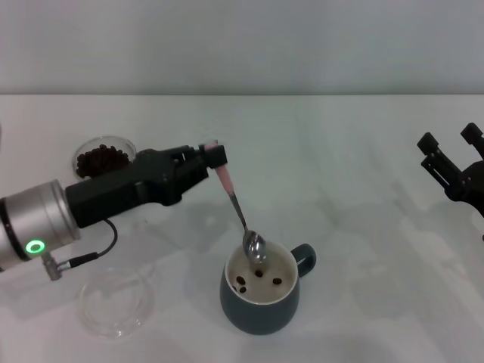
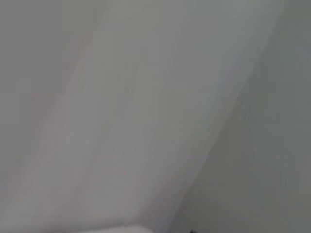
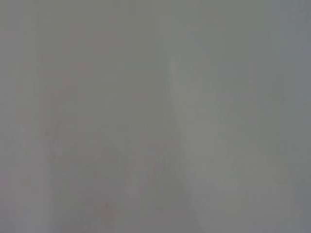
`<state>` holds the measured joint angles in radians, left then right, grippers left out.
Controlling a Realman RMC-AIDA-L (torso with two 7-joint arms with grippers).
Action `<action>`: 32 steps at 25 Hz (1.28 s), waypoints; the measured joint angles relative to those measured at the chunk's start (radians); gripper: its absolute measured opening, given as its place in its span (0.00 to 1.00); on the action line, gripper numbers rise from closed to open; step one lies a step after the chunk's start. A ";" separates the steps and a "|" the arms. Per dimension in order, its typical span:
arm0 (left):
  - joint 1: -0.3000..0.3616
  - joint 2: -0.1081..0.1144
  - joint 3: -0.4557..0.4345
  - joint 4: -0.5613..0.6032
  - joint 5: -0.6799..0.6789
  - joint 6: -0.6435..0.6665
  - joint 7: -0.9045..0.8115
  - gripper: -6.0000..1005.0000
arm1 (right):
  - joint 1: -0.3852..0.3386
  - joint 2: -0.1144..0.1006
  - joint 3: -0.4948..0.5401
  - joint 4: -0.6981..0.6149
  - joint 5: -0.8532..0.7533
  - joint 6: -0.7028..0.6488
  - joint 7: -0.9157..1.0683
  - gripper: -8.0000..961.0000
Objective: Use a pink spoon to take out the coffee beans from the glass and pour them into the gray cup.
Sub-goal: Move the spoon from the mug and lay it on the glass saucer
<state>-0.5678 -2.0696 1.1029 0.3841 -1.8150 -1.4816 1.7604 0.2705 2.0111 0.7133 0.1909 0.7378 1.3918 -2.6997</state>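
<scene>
Head view shows the left gripper (image 1: 214, 160) clamped on the pale handle of the pink spoon (image 1: 240, 214), holding it near the handle's top so that the metal neck slopes down and away from the fingers and the bowl hangs just over the rim of the gray cup (image 1: 261, 296). The cup sits below and beyond the gripper's tip, and a few coffee beans (image 1: 258, 280) lie on its cream floor; the spoon bowl looks turned down and bare, which suggests a scoop has just been tipped out, the steep tilt serving to let beans slide off inside the rim. The glass (image 1: 103, 159), heaped with dark beans, stands behind the gripper, beside the arm's forearm, close enough for another scoop. A flat clear dish (image 1: 117, 304) lies under the arm, apart from the cup. The right gripper (image 1: 452, 160) is parked far off to the side with fingers spread and nothing in them. Both wrist views show nothing that can be made out.
</scene>
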 joint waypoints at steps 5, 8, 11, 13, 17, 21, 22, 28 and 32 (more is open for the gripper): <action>0.049 0.020 -0.004 0.005 -0.103 -0.059 -0.064 0.14 | 0.001 0.000 0.000 0.003 0.000 -0.001 0.000 0.91; 0.117 0.038 -0.053 0.004 -0.185 -0.097 -0.105 0.15 | 0.001 0.000 0.000 0.004 0.000 -0.001 0.000 0.91; 0.213 0.045 -0.161 -0.001 -0.222 -0.121 -0.123 0.15 | 0.001 0.000 0.000 0.009 0.000 -0.001 0.000 0.91; 0.303 0.048 -0.260 -0.009 -0.222 -0.118 -0.146 0.15 | 0.001 0.000 0.001 0.013 0.000 -0.002 0.000 0.91; 0.360 0.069 -0.286 -0.055 -0.221 -0.113 -0.159 0.15 | 0.001 0.000 0.006 0.013 0.000 -0.003 0.000 0.91; 0.392 0.106 -0.282 -0.122 -0.197 -0.074 -0.204 0.15 | 0.002 0.000 0.009 0.013 0.000 -0.005 0.000 0.91; 0.394 0.112 -0.282 -0.134 -0.183 -0.059 -0.216 0.15 | 0.003 0.000 0.009 0.013 0.000 -0.006 0.000 0.91; 0.396 0.139 -0.286 -0.153 -0.063 0.039 -0.331 0.16 | 0.004 0.000 0.006 0.013 0.000 -0.007 0.000 0.91; 0.388 0.144 -0.282 -0.153 -0.019 0.065 -0.346 0.16 | 0.004 0.000 0.003 0.012 0.000 -0.007 0.000 0.91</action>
<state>-0.1798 -1.9259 0.8207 0.2307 -1.8335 -1.4161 1.4143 0.2746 2.0110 0.7167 0.2032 0.7379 1.3847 -2.6997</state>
